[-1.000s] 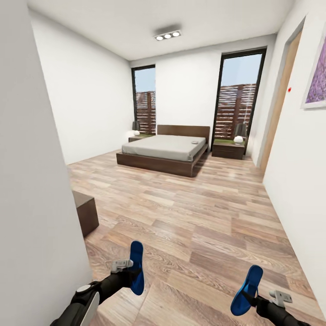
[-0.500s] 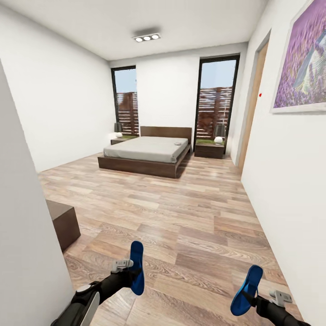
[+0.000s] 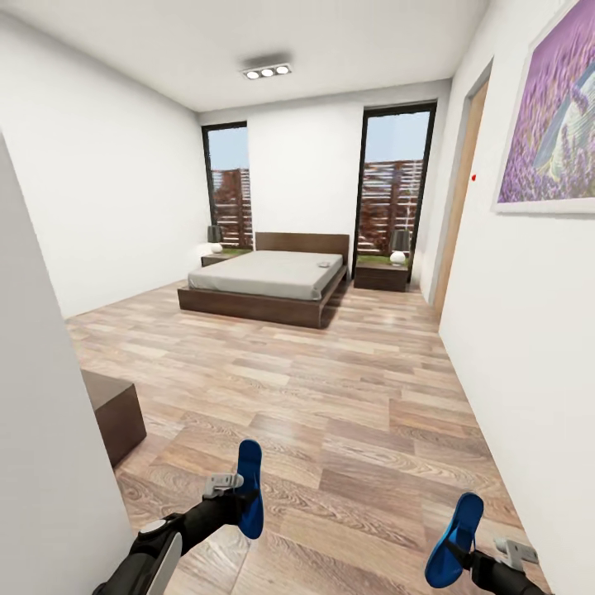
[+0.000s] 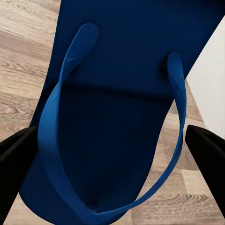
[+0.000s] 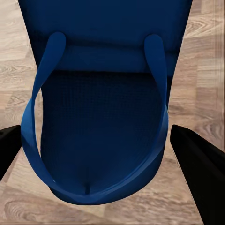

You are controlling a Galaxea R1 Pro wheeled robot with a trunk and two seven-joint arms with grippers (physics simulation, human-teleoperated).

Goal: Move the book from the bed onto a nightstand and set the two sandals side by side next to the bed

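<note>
Far across the bedroom stands the bed (image 3: 264, 281), with a pale grey mattress on a dark base. The book (image 3: 324, 264) is a tiny flat patch near the headboard, too far for detail. A nightstand (image 3: 381, 275) flanks the bed on the right and another nightstand (image 3: 216, 258) on the left. My left gripper (image 3: 240, 497) is shut on one blue sandal (image 3: 249, 487) (image 4: 117, 93), held upright, with dark fingers (image 4: 16, 159) on both sides. My right gripper (image 3: 473, 560) is shut on the other sandal (image 3: 453, 529) (image 5: 103, 117), low at the right.
A low dark brown cabinet (image 3: 111, 409) juts out beside a white wall corner (image 3: 41, 430) close on my left. The right wall carries a purple picture (image 3: 549, 124) and a wooden door (image 3: 459, 207). Each nightstand bears a lamp (image 3: 400, 245). Plank floor (image 3: 330, 388) stretches to the bed.
The whole view has shifted as the robot moved: the bed sits further left and the left wall has receded. Both grippers keep their sandals; the right one shows slightly lower.
</note>
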